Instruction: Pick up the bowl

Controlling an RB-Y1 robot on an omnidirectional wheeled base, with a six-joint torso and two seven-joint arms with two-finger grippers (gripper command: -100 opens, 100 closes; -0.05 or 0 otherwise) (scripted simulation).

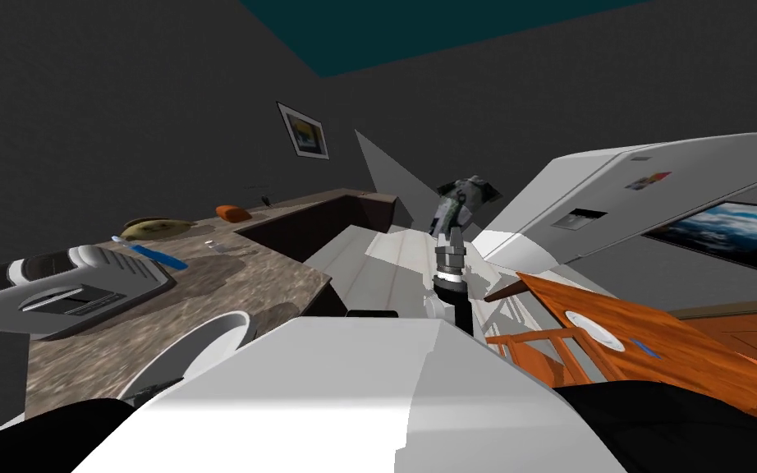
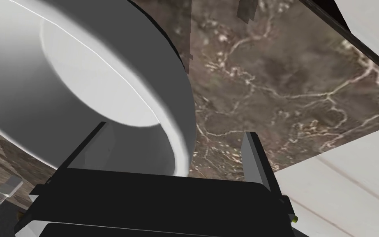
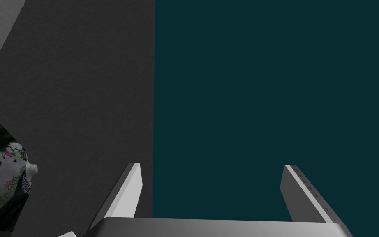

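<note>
From the head, the white bowl [image 1: 204, 345] sits on the near end of the brown marbled table [image 1: 262, 271], close in front of my chest on the left. Farther along the same table lie a grey toaster-like appliance [image 1: 81, 287], a blue stick-shaped item [image 1: 159, 256], an olive-brown object [image 1: 153, 226] and an orange one [image 1: 232, 213], all well apart from the bowl. My right arm [image 1: 451, 275] stands raised in the middle, ahead of a white refrigerator [image 1: 615, 189].

At the left wrist, the left gripper [image 2: 176, 129] is spread and straddles the bowl's [image 2: 82, 82] wall: one finger [image 2: 102, 144] is inside the bowl, the other [image 2: 254, 160] outside over the table [image 2: 287, 82]. Neither finger presses the wall.

At the right wrist, the right gripper [image 3: 211, 166] is spread with nothing between its fingers. A floral-patterned object [image 3: 1, 181] shows off to one side of it.
</note>
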